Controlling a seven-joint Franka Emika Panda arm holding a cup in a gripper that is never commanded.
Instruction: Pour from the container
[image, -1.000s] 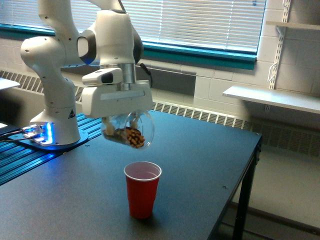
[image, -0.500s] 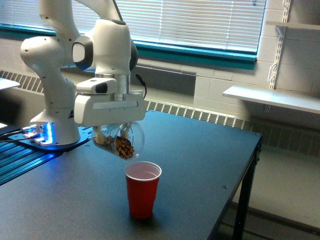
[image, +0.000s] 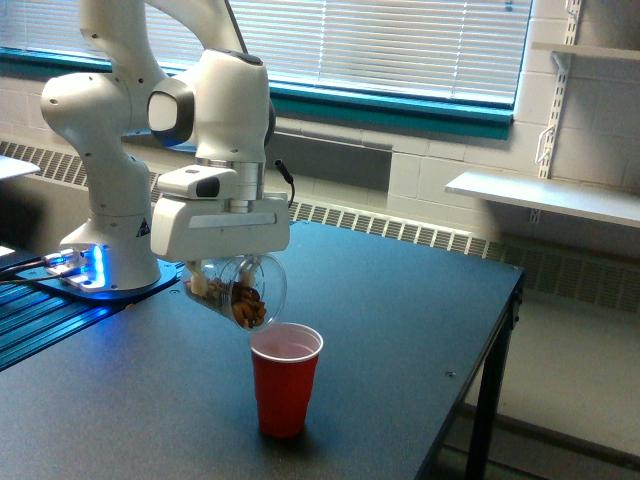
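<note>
Dark table (image: 400, 300) filling the lower half of the exterior view, with a leg showing at its right edge. Behind it, a window with white blinds (image: 400, 45) over a teal sill, a radiator grille along the wall, and a white shelf (image: 545, 195) on the exterior view's right. White Panda arm (image: 105, 130) planted on a base at the table's left end, blue light glowing at its foot. Wrist bent down over the tabletop, ending in the gripper (image: 228, 282), whose broad white body hides most of the fingers; seen only pinching the container (image: 238, 290) from above, clamped on it. Clear container tilted steeply, wide mouth turned down and toward the exterior view's right, hanging in the air just above and slightly left of the red cup (image: 285, 378). Brown nut-like pieces (image: 247, 302) gathered at the low side near the mouth, close over the red cup's rim. Red cup upright on the table, apart from the container. Contents of the red cup impossible to make out.
</note>
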